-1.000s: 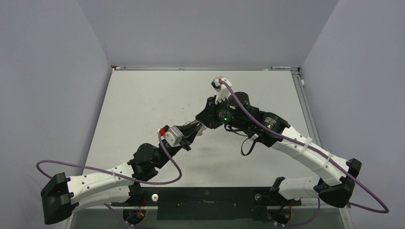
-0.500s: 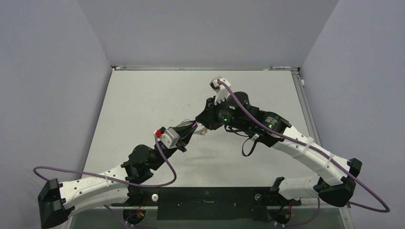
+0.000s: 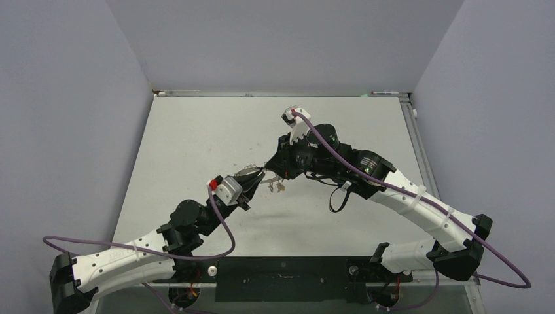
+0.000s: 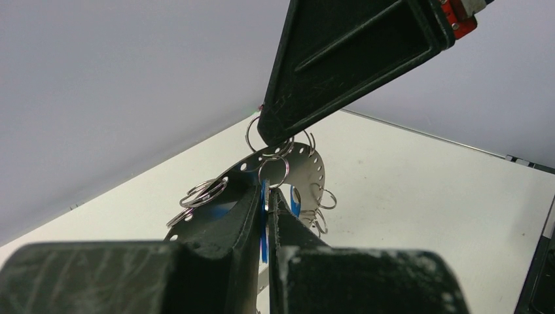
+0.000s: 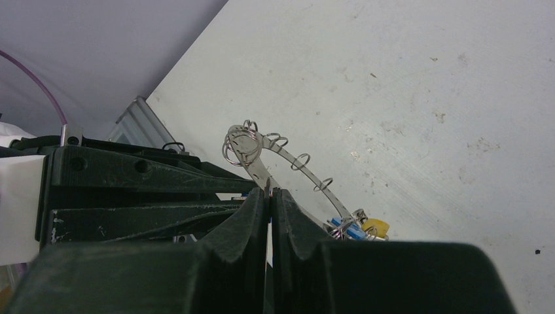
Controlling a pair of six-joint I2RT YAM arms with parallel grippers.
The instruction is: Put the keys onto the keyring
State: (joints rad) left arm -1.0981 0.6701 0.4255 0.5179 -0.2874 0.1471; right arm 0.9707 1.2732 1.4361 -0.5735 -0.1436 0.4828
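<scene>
The left tool (image 4: 266, 191) is pinched shut on what appears to be a blue-tagged key (image 4: 264, 226), with its tip brought up against the keyring (image 4: 304, 171). The key is judged to be presented there so that it can be threaded on. The keyring, a flat perforated band hung with small split loops, is held clear of the surface (image 3: 196, 137), between the two tools and near the middle. It is clamped by the right tool (image 5: 269, 194), whose jaws are closed on the band, probably to steady it against the push. Other keys (image 5: 358, 229), tagged blue and yellow, are seen gathered at its lower end. Very little room is left between the two tool tips. Ample room is offered over the surface toward its far edge, and the side walls are well apart from both tools.
</scene>
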